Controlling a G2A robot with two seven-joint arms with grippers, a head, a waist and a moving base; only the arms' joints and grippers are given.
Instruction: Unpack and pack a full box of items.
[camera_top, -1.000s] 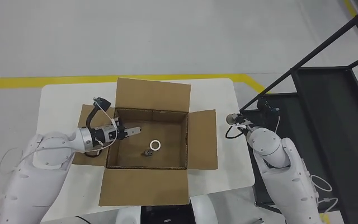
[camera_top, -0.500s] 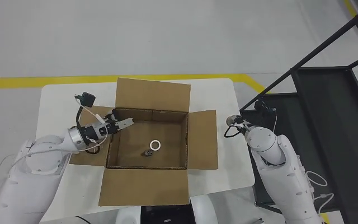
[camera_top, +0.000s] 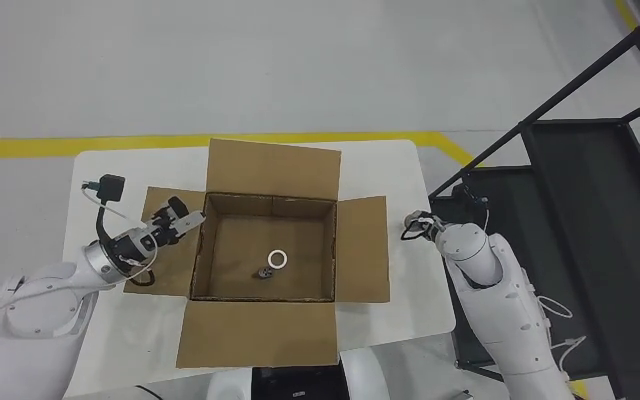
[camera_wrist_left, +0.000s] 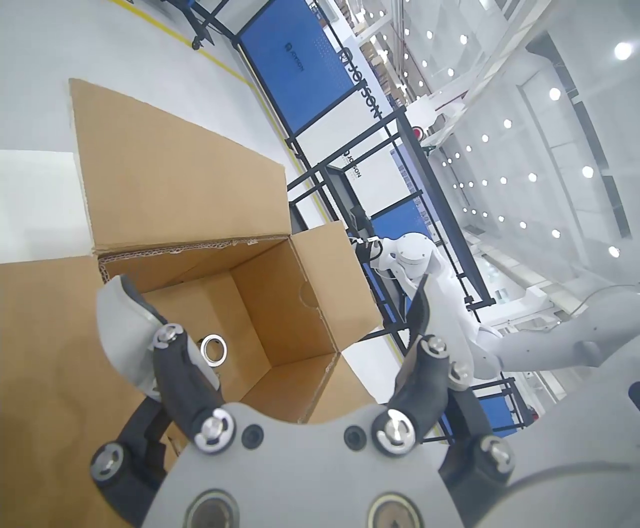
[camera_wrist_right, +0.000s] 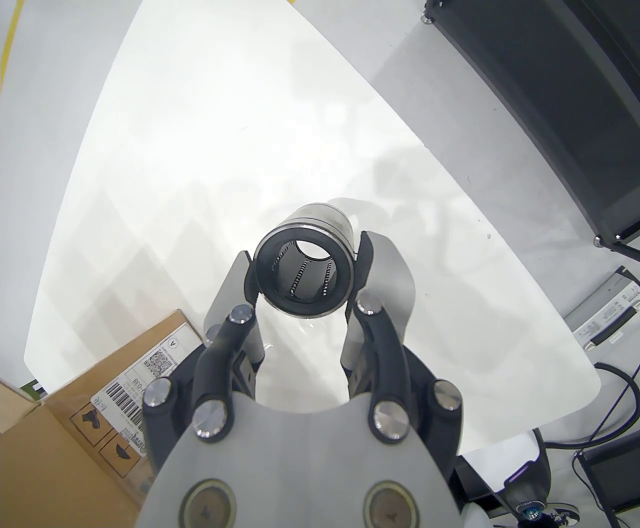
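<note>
Cardboard box (camera_top: 272, 165) sits mid-frame in the top view on the white bench (camera_top: 110, 170), with all four flaps folded out so the inside can be reached from above. On its floor lie a pale ring (camera_top: 278, 259) and, just beside it, a small dark part (camera_top: 266, 272). The left claw (camera_top: 178, 218) hangs over the left-hand flap, spread wide and empty, probably kept clear of the opening. The right claw (camera_wrist_right: 306, 256), right of the box above bare bench, clamps a metal cylindrical bearing (camera_wrist_right: 320, 225) across its sides, likely for setting down outside.
</note>
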